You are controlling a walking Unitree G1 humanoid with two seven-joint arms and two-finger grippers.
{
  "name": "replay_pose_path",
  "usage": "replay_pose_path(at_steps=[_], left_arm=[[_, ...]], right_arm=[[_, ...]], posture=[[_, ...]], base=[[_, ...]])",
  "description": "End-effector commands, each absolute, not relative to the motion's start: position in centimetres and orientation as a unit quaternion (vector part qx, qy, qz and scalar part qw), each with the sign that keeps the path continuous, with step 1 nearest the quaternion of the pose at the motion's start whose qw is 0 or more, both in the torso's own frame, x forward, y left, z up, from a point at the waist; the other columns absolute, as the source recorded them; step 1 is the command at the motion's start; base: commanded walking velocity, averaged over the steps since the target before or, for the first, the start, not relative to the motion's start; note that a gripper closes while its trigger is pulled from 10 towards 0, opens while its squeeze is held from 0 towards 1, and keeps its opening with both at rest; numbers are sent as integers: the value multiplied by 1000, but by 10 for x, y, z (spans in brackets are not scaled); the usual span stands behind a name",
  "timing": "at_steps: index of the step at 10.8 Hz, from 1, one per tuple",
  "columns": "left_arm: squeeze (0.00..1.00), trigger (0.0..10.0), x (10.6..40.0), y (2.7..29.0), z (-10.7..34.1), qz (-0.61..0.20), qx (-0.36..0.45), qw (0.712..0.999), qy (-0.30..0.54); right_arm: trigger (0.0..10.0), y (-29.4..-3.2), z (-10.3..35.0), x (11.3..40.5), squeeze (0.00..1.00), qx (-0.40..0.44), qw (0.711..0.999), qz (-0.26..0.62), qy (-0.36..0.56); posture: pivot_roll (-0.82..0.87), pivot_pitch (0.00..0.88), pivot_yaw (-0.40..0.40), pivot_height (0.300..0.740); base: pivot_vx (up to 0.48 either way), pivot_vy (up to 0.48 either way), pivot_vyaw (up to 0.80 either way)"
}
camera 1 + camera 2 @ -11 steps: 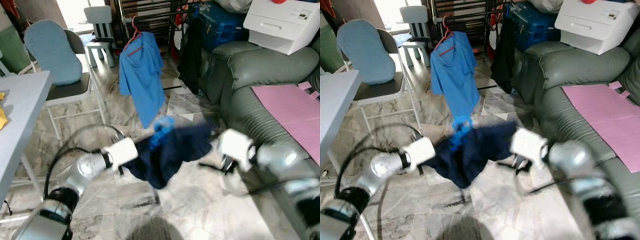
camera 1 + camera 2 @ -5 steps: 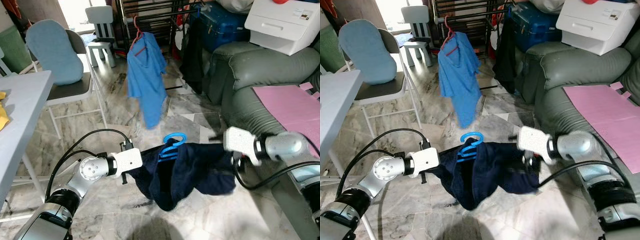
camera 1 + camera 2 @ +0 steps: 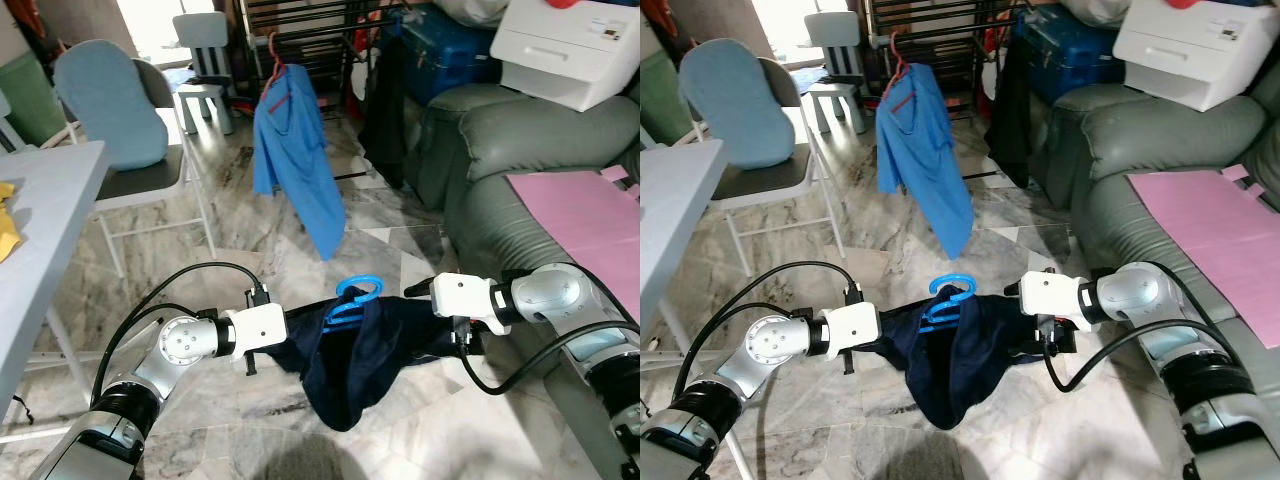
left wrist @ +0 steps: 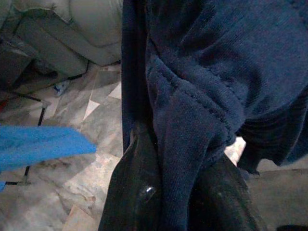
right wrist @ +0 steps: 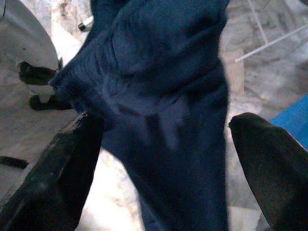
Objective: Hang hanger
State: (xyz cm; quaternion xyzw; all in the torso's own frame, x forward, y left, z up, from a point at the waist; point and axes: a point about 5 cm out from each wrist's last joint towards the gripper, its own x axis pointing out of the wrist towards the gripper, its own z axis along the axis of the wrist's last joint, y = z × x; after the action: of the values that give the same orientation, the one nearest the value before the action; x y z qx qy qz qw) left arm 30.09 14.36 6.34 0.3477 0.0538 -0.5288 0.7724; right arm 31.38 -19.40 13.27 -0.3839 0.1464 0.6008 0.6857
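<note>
Reaching forward and inward from the left, low above the marble floor (image 3: 250, 430), with the left gripper (image 4: 185, 202) pinching one end of the dark navy garment (image 3: 350, 350), fingers (image 4: 130, 192) pressed together on a thick fold of the cloth. Extending across from the right with elbow bent, the right gripper (image 5: 159, 159) meeting the garment's other end, fingers (image 5: 53, 178) standing spread on either side of the fabric. Hanging between the two grippers, the garment sagging at its middle toward the floor, the blue hanger (image 3: 352, 297) showing at its top with the hook rising above the cloth. Standing farther back, a dark clothes rack (image 3: 300, 25) carrying a light blue shirt (image 3: 298, 150) on a red hanger (image 3: 272, 65). Bordering the scene, a white tabletop (image 3: 40, 230) at left and a green sofa (image 3: 520, 150) at right.
</note>
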Motion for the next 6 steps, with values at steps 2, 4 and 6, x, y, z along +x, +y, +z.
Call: replay_pose_path(at_steps=[2,4,6], left_arm=[[0,0,301,144,69,-528,347,774,35],[0,0,300,141,71,-536,343,771,27],[0,0,300,133,77,-544,338,768,4]], right_arm=[[10000,-184,150,321,0,-380,682,614,115],[10000,-198,146,326,0,-412,689,582,133],[8941,-199,134,325,0,-366,700,592,159]], posture=[[-104,0,87,740],[-105,0,85,740],[-103,0,78,740]], base=[[0,0,0],[0,0,0],[0,0,0]])
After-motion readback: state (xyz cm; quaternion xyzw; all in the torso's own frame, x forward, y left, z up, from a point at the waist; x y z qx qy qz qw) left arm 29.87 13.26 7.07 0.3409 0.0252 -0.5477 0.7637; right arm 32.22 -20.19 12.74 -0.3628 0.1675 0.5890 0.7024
